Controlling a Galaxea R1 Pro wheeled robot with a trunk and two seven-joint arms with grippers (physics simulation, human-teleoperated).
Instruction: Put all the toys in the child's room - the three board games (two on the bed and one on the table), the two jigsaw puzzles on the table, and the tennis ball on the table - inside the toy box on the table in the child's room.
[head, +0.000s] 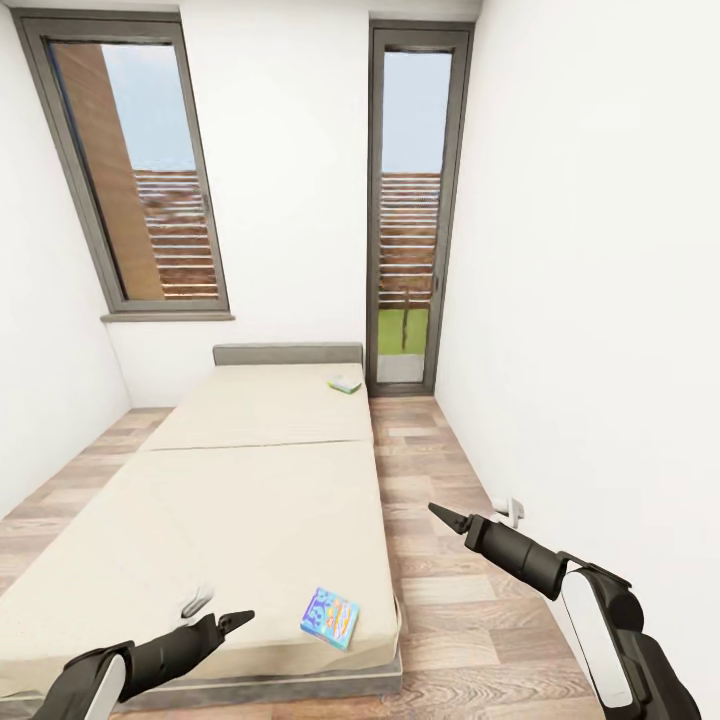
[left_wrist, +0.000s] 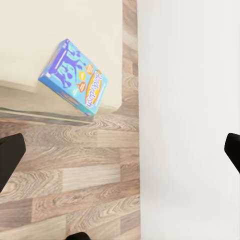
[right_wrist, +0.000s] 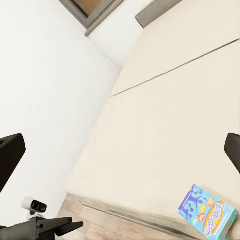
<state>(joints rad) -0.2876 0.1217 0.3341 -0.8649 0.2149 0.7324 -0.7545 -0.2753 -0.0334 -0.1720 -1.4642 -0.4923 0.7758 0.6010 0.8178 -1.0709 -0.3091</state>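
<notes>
A blue printed board game (head: 329, 617) lies flat on the cream bed (head: 250, 500), near its front right corner. A small pale green-white board game (head: 345, 384) rests far off by the grey headboard (head: 288, 354). My left gripper (head: 225, 620) hovers open over the bed's front edge, a little left of the blue box. The left wrist view has that box (left_wrist: 75, 80) ahead of the open gripper (left_wrist: 120, 155). My right gripper (head: 445, 518) is open above the floor beside the bed, and its view takes in the blue box (right_wrist: 207, 212) on the mattress (right_wrist: 165, 125). The table and toy box are out of view.
A strip of wood-plank floor (head: 440, 560) runs between the bed and the white right wall (head: 600, 300). A tall glazed door (head: 405, 210) and a window (head: 140, 170) stand at the far end. The left wall hugs the bed's other side.
</notes>
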